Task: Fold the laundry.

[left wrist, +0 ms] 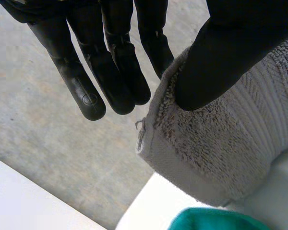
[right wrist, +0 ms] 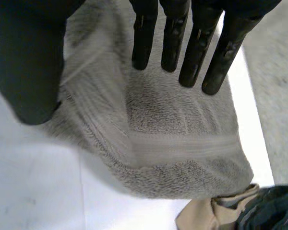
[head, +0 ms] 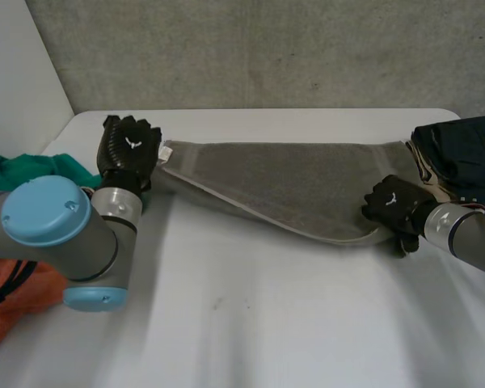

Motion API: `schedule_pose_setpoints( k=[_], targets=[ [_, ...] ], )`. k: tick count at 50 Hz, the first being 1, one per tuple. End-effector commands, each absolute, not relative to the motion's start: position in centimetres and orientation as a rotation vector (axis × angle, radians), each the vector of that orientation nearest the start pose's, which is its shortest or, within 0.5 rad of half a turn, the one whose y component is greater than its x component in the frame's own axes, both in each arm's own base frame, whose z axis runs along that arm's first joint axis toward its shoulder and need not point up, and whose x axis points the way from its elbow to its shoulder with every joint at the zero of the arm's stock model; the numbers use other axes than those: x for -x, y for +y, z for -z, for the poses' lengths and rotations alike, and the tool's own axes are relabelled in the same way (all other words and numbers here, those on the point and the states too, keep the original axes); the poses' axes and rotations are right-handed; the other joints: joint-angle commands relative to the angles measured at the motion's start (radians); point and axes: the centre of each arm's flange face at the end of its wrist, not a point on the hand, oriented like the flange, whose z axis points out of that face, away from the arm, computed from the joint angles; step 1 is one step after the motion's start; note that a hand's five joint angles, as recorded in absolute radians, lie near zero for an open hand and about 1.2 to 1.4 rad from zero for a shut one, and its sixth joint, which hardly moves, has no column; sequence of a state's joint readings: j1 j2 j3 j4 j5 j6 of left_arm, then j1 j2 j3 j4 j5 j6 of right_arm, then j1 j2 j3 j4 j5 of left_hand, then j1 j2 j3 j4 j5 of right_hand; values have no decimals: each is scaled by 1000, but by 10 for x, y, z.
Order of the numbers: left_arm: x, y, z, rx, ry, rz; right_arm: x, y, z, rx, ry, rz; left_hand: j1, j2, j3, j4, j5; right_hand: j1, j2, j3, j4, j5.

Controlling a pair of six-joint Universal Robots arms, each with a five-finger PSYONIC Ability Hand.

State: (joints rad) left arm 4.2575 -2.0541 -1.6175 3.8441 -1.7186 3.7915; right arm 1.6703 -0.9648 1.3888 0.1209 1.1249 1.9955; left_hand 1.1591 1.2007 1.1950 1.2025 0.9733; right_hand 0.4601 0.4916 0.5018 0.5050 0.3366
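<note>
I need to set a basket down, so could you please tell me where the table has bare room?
The widest bare patch is the table front, between the grey towel and the near edge, right of the left arm. A narrow strip runs behind the towel. Crowded: green cloth and orange cloth at left, dark clothes at right.

The green cloth [head: 16,171] at nine o'clock of the left hand [head: 128,153] is half hidden behind the left arm [head: 56,226] and cut by the edge; the orange cloth [head: 8,323] at that hand's seven o'clock runs off too; the dark clothes [head: 461,145] at one o'clock of the right hand [head: 396,206] are cut off; that hand covers part of the towel's [head: 291,182] three o'clock end; the towel by its thumb is blurred.
</note>
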Motion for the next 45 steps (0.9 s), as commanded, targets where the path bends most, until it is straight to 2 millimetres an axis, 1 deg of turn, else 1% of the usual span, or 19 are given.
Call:
schedule_pose_setpoints(
  k=[1,2,4,5,8,9,13,17,21,23,24,25,28,38,42,45],
  targets=[
    [279,-306,-210,-808,1643,2243,-187,-344,-173,1221,2262,1758,237,196,201,194,248,-40,-72,-82,-85,-91],
    [278,-306,-212,-803,1642,2246,-180,-341,-177,1089,2293,1751,237,196,201,194,248,-125,-156,-166,-170,-176],
    [277,-305,-214,-794,1640,2254,-173,-338,-179,963,2326,1730,237,196,201,194,248,-149,-181,-191,-194,-200],
    [277,-306,-215,-790,1641,2256,-168,-335,-178,851,2353,1693,237,196,201,194,248,-164,-195,-205,-208,-215],
    [275,-307,-217,-776,1643,2262,-162,-330,-174,722,2393,1641,237,196,201,194,248,-167,-198,-208,-212,-218],
    [275,-308,-217,-772,1642,2263,-156,-327,-169,620,2431,1599,237,196,201,194,248,-161,-192,-203,-206,-212],
    [272,-310,-218,-760,1644,2260,-147,-319,-156,414,2516,1510,237,196,201,194,248,-152,-184,-194,-197,-203],
    [271,-311,-218,-758,1645,2257,-142,-312,-144,310,2585,1475,237,196,201,194,248,-111,-143,-153,-156,-162],
    [271,-311,-217,-758,1648,2257,-142,-312,-135,294,2601,1522,237,196,201,194,248,-58,-90,-100,-103,-109],
    [271,-311,-217,-758,1648,2257,-145,-313,-132,307,2592,1537,237,196,201,194,248,-58,-90,-100,-103,-109],
    [271,-311,-217,-758,1648,2257,-148,-313,-130,316,2589,1540,237,196,201,194,248,-58,-90,-100,-103,-109],
    [271,-311,-217,-758,1648,2257,-156,-312,-127,347,2574,1534,237,196,201,194,248,-58,-90,-100,-103,-109],
    [271,-311,-217,-757,1649,2258,-166,-312,-122,386,2557,1524,237,196,201,194,248,-49,-81,-91,-94,-100],
    [271,-311,-216,-745,1668,2266,-186,-323,-115,429,2539,1546,237,196,201,194,248,1,-31,-41,-44,-50],
    [270,-312,-215,-744,1674,2261,-189,-331,-107,416,2573,1568,237,196,201,194,248,71,39,29,26,20],
    [269,-313,-214,-742,1675,2257,-192,-339,-103,407,2578,1606,237,196,201,194,248,220,189,179,176,169]
  ],
)
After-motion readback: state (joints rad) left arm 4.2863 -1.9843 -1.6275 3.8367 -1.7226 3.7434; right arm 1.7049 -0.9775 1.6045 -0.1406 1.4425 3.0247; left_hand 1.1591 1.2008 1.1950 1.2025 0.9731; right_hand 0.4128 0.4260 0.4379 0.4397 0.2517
